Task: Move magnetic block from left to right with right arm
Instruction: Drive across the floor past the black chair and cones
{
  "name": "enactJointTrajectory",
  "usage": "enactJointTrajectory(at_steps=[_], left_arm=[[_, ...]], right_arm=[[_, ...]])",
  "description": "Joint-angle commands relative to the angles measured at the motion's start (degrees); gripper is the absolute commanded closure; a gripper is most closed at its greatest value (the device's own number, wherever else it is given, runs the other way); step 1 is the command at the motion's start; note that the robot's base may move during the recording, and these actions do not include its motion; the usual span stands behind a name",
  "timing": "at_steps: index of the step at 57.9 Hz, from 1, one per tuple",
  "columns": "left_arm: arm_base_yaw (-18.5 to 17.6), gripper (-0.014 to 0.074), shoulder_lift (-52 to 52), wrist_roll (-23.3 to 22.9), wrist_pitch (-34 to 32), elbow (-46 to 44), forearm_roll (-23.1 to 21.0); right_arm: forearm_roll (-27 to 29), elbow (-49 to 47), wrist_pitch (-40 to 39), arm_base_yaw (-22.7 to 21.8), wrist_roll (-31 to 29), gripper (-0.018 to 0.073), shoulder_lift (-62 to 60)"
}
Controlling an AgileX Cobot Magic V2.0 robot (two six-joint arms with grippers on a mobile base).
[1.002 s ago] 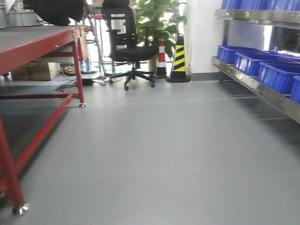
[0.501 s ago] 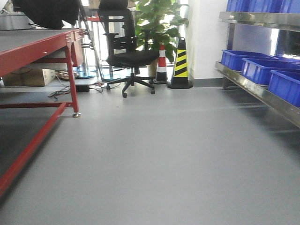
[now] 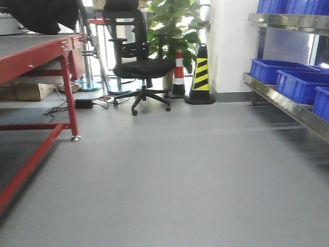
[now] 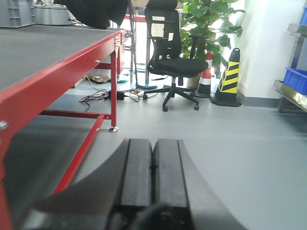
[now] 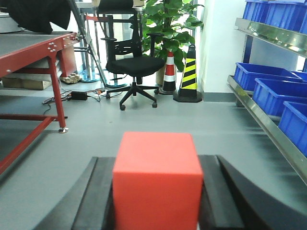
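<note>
Item: magnetic block [image 5: 156, 179], red cube, clamped between the two fingers of the right gripper [image 5: 156, 203], filling the gap, upper face level. Left gripper [image 4: 152, 175]: fingers pressed together, nothing between. Red desk [image 5: 33, 48] ahead and left of the right gripper; blue bins [image 5: 268, 91] to its right. Set-down spot not visible. Handling, by judgement: firm even squeeze, wrist level, release only over a flat place

bright daylight enters from the back, behind the plant [image 3: 172, 20], where it blows out to white. the grey floor [image 3: 180, 170] carries a soft sheen, with dim shadow under the red tabletop [image 3: 25, 43]. the blue bins [image 3: 303, 85] at the right edge look smeared. in the wrist views the near things — left fingers [image 4: 136, 167], magnetic block [image 5: 156, 177] — are soft, the room sharper.
</note>
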Motion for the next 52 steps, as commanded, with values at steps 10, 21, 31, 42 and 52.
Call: enactJointTrajectory(at_steps=[10, 21, 31, 42, 52], left_arm=[[0.1, 0.0722, -0.7, -0.4, -4.6, 0.5, -0.1], [0.1, 0.0722, -0.7, -0.4, -4.6, 0.5, -0.1], [0.1, 0.0722, -0.7, -0.4, -4.6, 0.5, -0.1], [0.1, 0.0722, -0.7, -0.4, -4.6, 0.5, -0.1], [0.1, 0.0722, -0.7, -0.4, -4.6, 0.5, -0.1]], right_arm=[[0.1, -1.6, -5.0, -0.2, -0.3, 0.0230, 0.6], [0.1, -1.6, -5.0, -0.2, -0.3, 0.0230, 0.6], [0.1, -1.6, -5.0, -0.2, -0.3, 0.0230, 0.6], [0.1, -1.6, -5.0, -0.2, -0.3, 0.0230, 0.6], [0.1, -1.6, -5.0, -0.2, -0.3, 0.0230, 0.6]])
